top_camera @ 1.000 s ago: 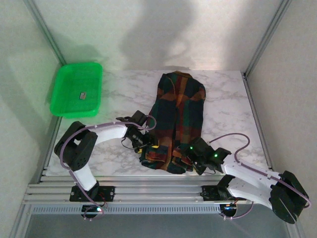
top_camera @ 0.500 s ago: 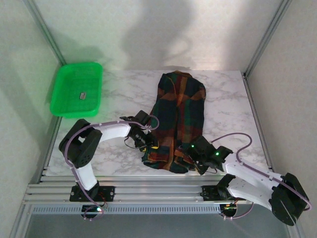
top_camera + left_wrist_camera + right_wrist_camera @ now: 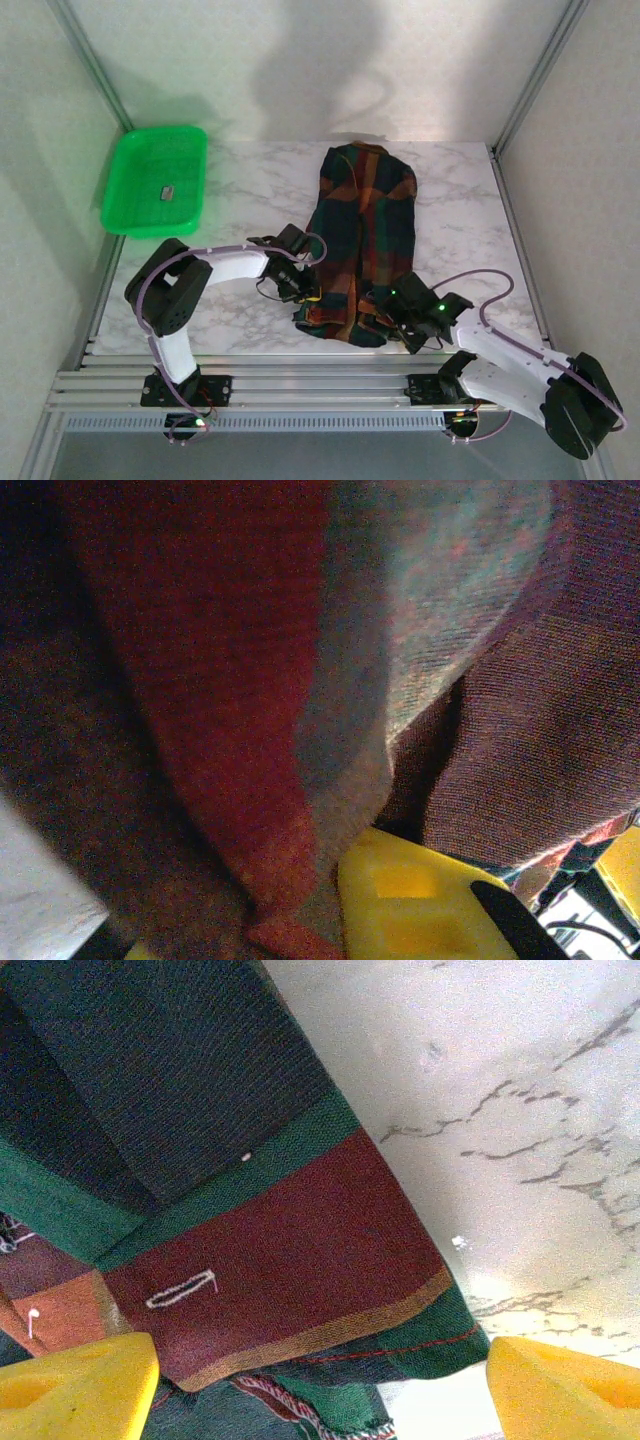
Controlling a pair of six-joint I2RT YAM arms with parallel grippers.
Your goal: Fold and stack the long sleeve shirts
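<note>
Plaid shirt (image 3: 362, 230) looks narrowed lengthwise; cross-fold, stacking remain. Over hem, right gripper (image 3: 392, 318) splayed; left gripper (image 3: 303, 292) buried in cloth, grip unclear.

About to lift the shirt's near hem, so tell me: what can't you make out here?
- Grip of the left gripper: top view, its wrist covers the fingertips; left wrist view, the shirt is dark, blurred cloth against the lens.
- Near right hem corner: top view, under the right gripper.
- Small object in the green tray: top view, too small to identify.
</note>
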